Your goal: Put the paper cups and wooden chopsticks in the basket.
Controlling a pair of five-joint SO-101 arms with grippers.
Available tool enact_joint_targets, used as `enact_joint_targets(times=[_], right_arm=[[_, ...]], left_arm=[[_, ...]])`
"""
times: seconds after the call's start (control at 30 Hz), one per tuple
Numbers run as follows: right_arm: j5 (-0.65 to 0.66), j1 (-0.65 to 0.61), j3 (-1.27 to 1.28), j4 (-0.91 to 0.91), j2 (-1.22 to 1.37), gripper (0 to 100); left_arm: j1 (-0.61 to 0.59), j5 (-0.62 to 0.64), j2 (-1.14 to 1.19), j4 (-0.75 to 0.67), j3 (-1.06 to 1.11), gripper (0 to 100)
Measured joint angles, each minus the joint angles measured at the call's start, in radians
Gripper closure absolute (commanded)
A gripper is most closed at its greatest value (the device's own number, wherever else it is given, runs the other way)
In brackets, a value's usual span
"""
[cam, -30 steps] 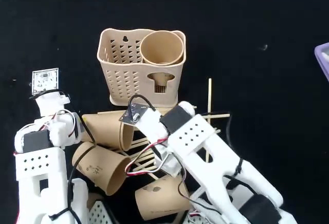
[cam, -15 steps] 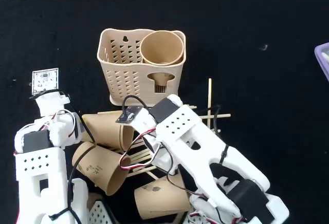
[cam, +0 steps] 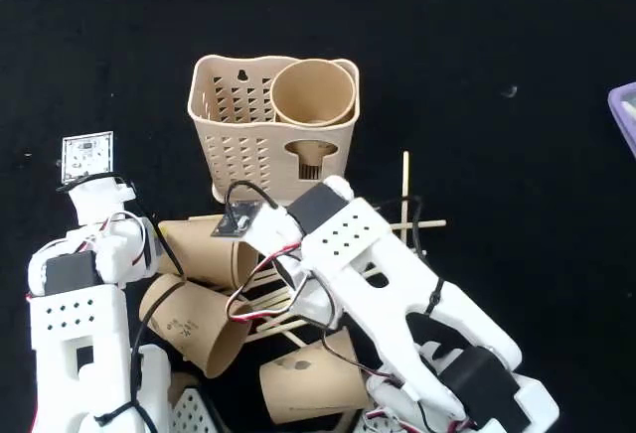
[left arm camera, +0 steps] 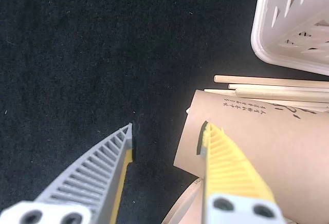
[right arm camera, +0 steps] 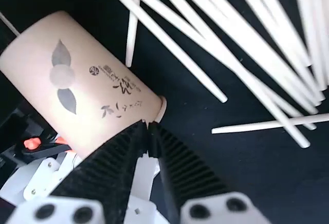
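Black table point(cam: 517, 254): printed cup point(right arm camera: 77, 90) (leaf motif) beside chopsticks point(right arm camera: 257, 72).

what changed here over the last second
The right arm swung left over the wooden chopsticks and lying brown paper cups; its right gripper, shut, took hold of nothing. The open left gripper, the beige slotted plastic basket and the upright paper cup inside it stayed put.
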Motion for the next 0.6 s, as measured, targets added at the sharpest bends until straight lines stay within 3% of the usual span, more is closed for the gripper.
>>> enact_joint_targets(times=[0.13, 0.3, 0.4, 0.6], right_arm=[[0.008, 0.0, -0.028, 0.0, -0.11, 93.7], [0.0, 0.0, -0.028, -0.003, -0.293, 79.4], [-0.107, 0.0, -0.028, -0.084, -0.35, 74.1], [-0.304, -0.077, 0.018, -0.27, -0.338, 74.0]], left_arm=[[-0.009, 0.0, 0.0, 0.0, 0.0, 78], [-0.061, 0.0, 0.005, 0.008, -0.003, 78], [-0.103, 0.0, 0.009, 0.008, -0.002, 78], [-0.173, -0.002, 0.011, 0.008, -0.002, 78]])
